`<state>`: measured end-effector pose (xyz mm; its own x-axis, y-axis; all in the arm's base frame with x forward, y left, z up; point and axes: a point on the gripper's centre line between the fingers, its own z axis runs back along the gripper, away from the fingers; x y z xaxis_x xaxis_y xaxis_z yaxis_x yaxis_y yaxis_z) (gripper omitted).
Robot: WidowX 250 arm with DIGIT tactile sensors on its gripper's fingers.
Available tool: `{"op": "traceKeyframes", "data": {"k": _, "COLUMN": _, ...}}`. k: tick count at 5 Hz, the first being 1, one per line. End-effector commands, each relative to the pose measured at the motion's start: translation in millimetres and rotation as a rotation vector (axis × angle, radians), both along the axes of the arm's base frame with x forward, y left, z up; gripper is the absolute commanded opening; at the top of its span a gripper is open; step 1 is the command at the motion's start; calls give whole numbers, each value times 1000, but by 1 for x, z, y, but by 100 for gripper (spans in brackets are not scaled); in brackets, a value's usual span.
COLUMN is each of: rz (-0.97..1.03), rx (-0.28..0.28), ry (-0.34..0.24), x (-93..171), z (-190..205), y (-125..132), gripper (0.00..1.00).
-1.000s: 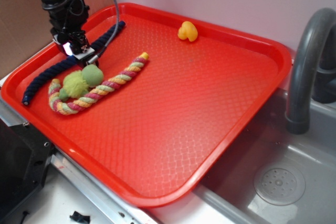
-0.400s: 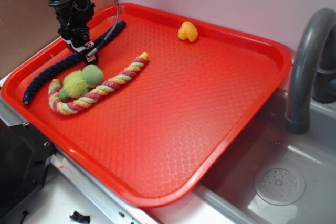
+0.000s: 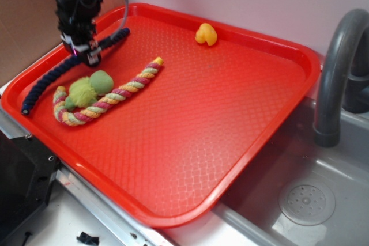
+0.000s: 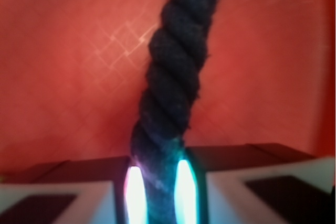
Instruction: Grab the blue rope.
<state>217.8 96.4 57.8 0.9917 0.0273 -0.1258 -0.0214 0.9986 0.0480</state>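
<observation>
The blue rope (image 3: 49,78) is a thick navy twisted rope lying along the far left of the red tray (image 3: 202,119). My gripper (image 3: 87,56) stands over its middle, shut on it. In the wrist view the blue rope (image 4: 173,82) runs up from between my two lit fingers (image 4: 135,192), which press on both its sides. My gripper (image 4: 157,195) hides the stretch of rope under it. The rope's far end points toward the tray's back rim.
A pink-yellow-green striped rope (image 3: 109,97) curves just right of the blue one, with a green fuzzy toy (image 3: 89,89) on it. A yellow duck (image 3: 206,34) sits at the tray's back. A sink (image 3: 305,200) with a grey faucet (image 3: 334,67) is to the right.
My gripper has shifted left and back with the blue rope clamped in it. The rope's far end has swung left, away from the tray's back rim.
</observation>
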Motion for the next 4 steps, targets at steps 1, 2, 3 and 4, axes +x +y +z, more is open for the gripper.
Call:
{"op": "traceKeyframes", "data": {"k": 1, "rz": 72, "rx": -60, "ry": -179, "x": 0, "z": 116, "y": -60, "gripper": 0}}
{"op": "traceKeyframes", "data": {"k": 2, "rz": 47, "rx": -99, "ry": -209, "x": -6, "z": 149, "y": -82, "gripper": 0}}
{"op": "traceKeyframes", "data": {"k": 3, "rz": -43, "rx": -136, "ry": -242, "x": -13, "z": 163, "y": -118, "gripper": 0}}
{"op": "traceKeyframes", "data": {"k": 4, "rz": -148, "rx": -135, "ry": -192, "x": -8, "z": 154, "y": -117, "gripper": 0}}
